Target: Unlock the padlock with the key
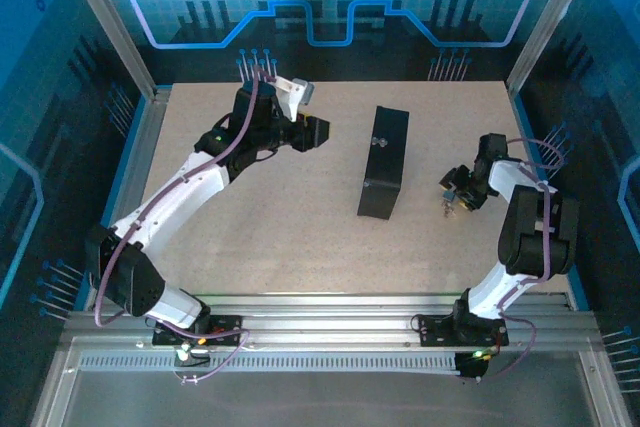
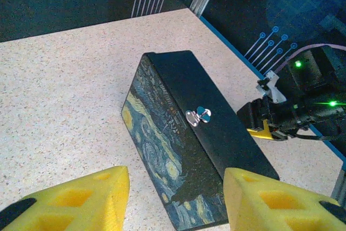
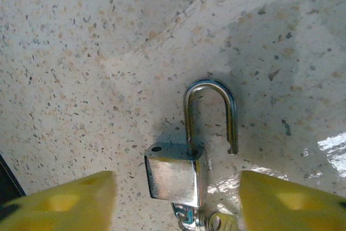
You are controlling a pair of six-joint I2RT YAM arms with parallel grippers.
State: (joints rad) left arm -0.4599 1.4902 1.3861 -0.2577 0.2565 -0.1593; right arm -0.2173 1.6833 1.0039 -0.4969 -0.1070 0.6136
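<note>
**Padlock looked already popped, right claw parked over it**

So the padlock [image 3: 172, 176] was lying flat on the speckled table [image 3: 81, 52], over on the right side and well apart from the black box [image 2: 178, 85]. Its shackle [image 3: 208, 87] was lifted with one leg hanging free beside the body and an empty hole showing on top; to me that read as unlocked. The key [image 3: 186, 216] seemed to be sitting at the bottom end of the body along with a bit of ring, but it was cut off at the frame edge, so I couldn't say how deep it sat.

The right claw [image 3: 173, 198] was spread wide and gripping nothing, with a yellow finger on either side of the lock body and neither one touching it. The left claw [image 2: 175, 201] was also released and empty, hanging above the table near the middle and aimed at the box and its little metal latch [image 2: 198, 116].

My guess was that the turning step was basically done. The next move probably called for nothing fancy; either lift clear without bumping the lock, or pinch the body gently if the shackle needed swinging out further. A careless nudge could have pushed the shackle back in.
</note>
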